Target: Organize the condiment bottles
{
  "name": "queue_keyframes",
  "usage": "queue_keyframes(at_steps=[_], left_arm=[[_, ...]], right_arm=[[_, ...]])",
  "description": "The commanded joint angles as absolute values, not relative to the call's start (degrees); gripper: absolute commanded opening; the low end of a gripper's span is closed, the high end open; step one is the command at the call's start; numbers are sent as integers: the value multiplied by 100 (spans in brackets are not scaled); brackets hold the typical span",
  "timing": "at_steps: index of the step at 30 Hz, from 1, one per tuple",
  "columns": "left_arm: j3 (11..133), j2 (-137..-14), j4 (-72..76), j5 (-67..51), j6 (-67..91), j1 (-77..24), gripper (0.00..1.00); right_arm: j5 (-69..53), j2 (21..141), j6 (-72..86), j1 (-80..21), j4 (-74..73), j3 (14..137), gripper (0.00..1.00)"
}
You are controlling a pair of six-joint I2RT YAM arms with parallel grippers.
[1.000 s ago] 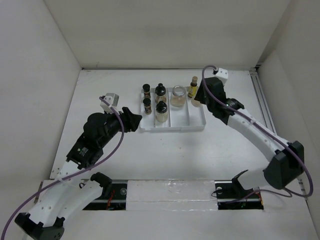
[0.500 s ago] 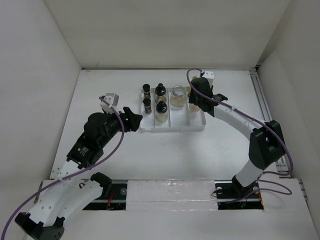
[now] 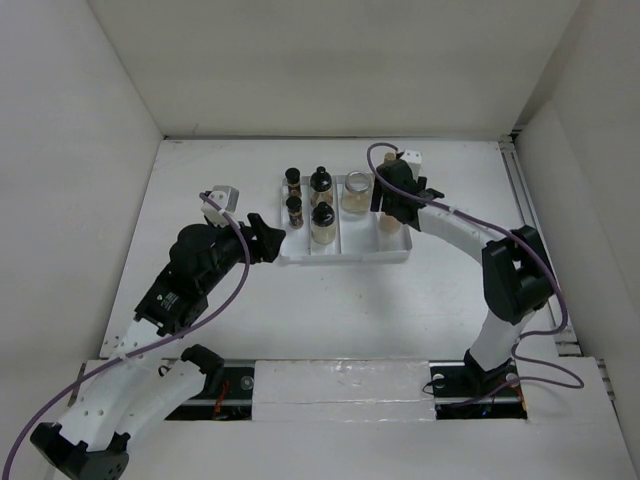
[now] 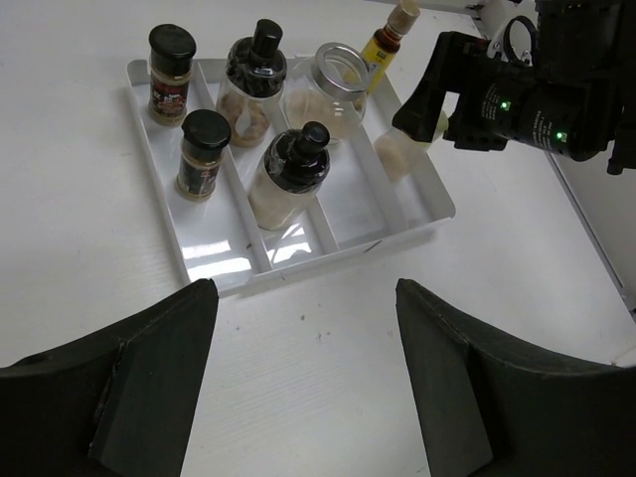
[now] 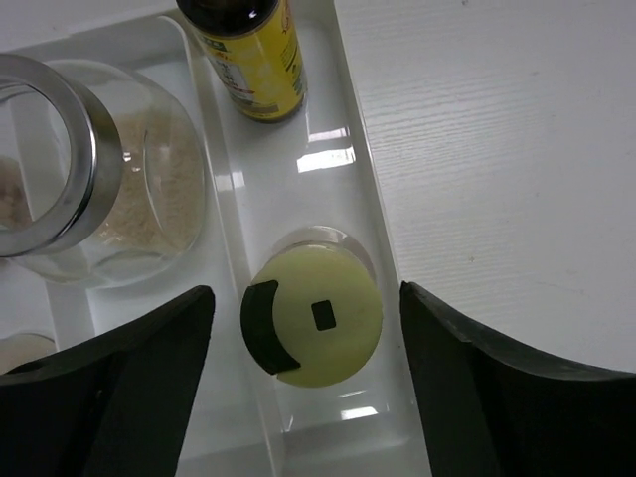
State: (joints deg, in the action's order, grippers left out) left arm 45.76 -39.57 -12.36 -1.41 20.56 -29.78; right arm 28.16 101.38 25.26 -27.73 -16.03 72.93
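The right arm (image 3: 455,225) is swung in leftward and its elbow drawn back. The right pincer (image 5: 303,298) is brought over the white tray (image 3: 345,255), above the cream squeeze bottle (image 5: 328,328). The yellow-capped amber bottle (image 5: 243,50) is now covered from overhead.

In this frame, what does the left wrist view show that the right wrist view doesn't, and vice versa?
Only the left wrist view shows the whole white tray, the spice bottles in its left compartment, the black-capped jars beside them, and the right end effector from outside, over the right compartment. Only the right wrist view shows the cream squeeze bottle lid from straight above, with a gap to the open fingers on each side. Both views share that bottle, the clear silver-lidded jar and the amber bottle.
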Motion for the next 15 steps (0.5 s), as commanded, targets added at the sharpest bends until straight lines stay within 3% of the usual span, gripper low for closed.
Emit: queue_keyframes(at_steps=[1,4,15], left_arm=[[4693,-3885,-1107,-79,1986,-2953,69],[4693,-3885,-1107,-79,1986,-2953,69],[4641,-3727,-1055,79,1986,-2953,69]], right_arm=[[2839,9862,2522,-2821,-1380,7523,81],[2900,9493,2522,-2961,-1441,7523,99],[3216,7376,2391,-3804,-1775,7155,99]])
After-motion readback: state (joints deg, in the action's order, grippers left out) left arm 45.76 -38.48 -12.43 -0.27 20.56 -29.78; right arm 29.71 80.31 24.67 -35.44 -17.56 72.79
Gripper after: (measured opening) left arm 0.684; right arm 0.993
